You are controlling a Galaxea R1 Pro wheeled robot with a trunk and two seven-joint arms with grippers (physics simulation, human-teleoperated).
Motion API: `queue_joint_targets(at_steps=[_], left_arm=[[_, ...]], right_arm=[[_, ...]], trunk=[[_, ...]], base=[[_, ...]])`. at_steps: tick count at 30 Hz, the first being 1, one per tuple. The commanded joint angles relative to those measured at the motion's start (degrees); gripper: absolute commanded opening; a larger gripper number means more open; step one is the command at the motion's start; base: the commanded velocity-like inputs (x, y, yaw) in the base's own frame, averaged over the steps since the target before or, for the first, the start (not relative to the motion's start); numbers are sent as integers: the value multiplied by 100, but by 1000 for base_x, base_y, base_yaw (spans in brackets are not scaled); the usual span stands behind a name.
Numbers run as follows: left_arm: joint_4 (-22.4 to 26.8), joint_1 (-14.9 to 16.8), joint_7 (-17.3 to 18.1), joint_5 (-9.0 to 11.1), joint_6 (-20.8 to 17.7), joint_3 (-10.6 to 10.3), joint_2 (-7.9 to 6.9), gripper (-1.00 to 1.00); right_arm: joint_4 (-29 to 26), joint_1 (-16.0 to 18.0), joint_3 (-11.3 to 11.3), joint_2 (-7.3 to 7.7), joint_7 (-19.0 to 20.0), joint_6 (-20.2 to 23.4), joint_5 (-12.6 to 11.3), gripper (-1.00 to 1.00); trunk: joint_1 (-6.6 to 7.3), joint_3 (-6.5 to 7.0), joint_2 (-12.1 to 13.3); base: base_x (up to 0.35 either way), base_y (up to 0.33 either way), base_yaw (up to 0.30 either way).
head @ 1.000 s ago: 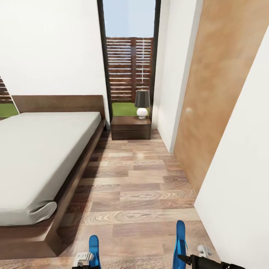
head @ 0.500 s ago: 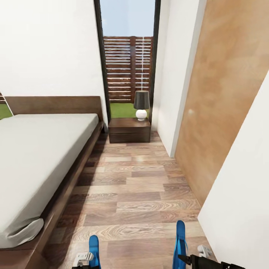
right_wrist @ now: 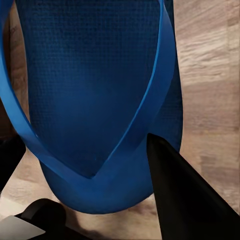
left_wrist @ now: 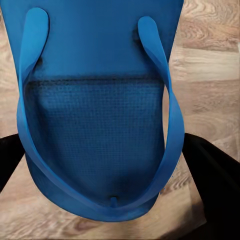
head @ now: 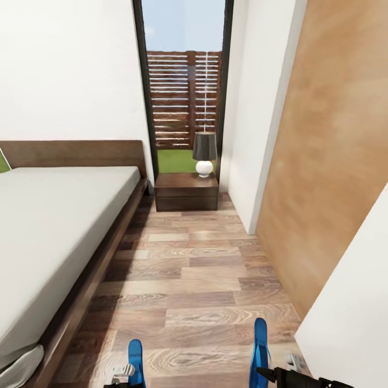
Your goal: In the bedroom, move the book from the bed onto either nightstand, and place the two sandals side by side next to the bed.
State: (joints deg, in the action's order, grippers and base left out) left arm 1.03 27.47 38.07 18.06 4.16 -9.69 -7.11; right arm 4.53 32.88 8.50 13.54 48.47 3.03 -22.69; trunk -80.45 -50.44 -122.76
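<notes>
One blue sandal (head: 135,360) stands on edge in my left gripper (head: 125,373) at the bottom of the head view. In the left wrist view, black fingers (left_wrist: 216,176) flank this sandal (left_wrist: 95,120) at its toe end. My right gripper (head: 276,373) is shut on the other blue sandal (head: 260,345), and a black finger (right_wrist: 186,196) presses its edge (right_wrist: 95,90). Both sandals hang above the wood floor. The bed (head: 54,226) with its pale grey mattress runs along the left. The dark nightstand (head: 186,192) stands by the headboard under the window. The book is out of view.
A lamp (head: 205,153) with a dark shade and white base sits on the nightstand. A white wall and a wooden panel (head: 318,178) close the right side. A strip of plank floor (head: 199,275) runs between bed and wall toward the nightstand.
The whole view has shifted: the foot of the bed has slid left and down out of frame and the nightstand sits a little lower, so the camera has moved. Both sandals stay put in my grippers.
</notes>
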Motion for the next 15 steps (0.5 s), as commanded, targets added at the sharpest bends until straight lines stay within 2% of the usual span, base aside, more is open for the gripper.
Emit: queue_joint_targets(at_steps=[1,10,15], left_arm=[[-6,4,8,31,41,-42,-1,-100],[-6,4,8,31,41,-42,-1,-100],[-6,4,8,31,41,-42,-1,-100]], right_arm=[[13,8,29,0,19,40,-69,-100],[13,8,28,0,18,40,-69,-100],[13,8,28,0,18,40,-69,-100]], trunk=[[-2,-5,-2],[-2,-5,-2],[-2,-5,-2]], base=[[297,0,0],[292,-1,0],[291,-95,0]])
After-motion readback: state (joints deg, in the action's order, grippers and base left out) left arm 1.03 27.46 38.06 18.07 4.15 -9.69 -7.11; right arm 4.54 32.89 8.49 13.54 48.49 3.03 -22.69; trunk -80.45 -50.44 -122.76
